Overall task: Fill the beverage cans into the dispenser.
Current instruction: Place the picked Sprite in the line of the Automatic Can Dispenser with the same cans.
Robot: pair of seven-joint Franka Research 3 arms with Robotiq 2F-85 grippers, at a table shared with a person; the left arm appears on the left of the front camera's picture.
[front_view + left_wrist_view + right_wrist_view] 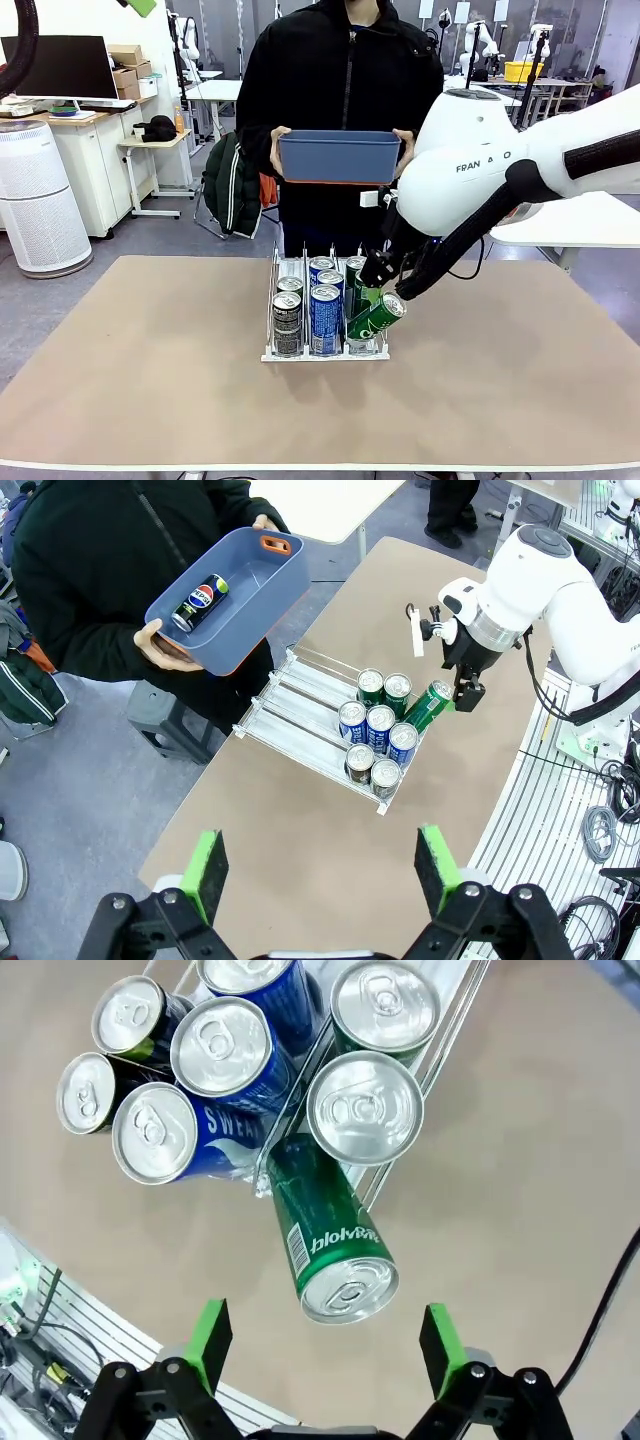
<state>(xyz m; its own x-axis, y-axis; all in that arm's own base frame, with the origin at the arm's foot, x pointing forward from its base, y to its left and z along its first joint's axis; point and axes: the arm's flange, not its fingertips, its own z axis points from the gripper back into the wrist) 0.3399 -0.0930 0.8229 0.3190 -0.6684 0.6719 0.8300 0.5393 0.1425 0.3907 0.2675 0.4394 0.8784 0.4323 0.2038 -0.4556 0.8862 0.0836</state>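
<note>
The dispenser (284,263) sits mid-frame on the tabletop (150,380) in the front view, its near end packed. The left lane holds two dark cans (287,322), the middle lane three blue cans (325,315), and the right lane two upright green cans (365,1108).

A third green can (377,316) leans at the right lane's near end, base against the rack and silver top tilted out toward the upper right. It looks only half seated.

The right gripper (320,1342) hovers just off this can's top. Its jaws are spread wide to either side and touch nothing, so the can rests on its own. That pose suits either a regrasp or a push to stand it upright.

The left gripper (320,875) hangs high above the tabletop, jaws wide and empty, well out of the way.

At the top of the front view a person holds a blue bin (340,160) level with both hands. One more can (200,600) lies in it, presumably waiting to be loaded.
</note>
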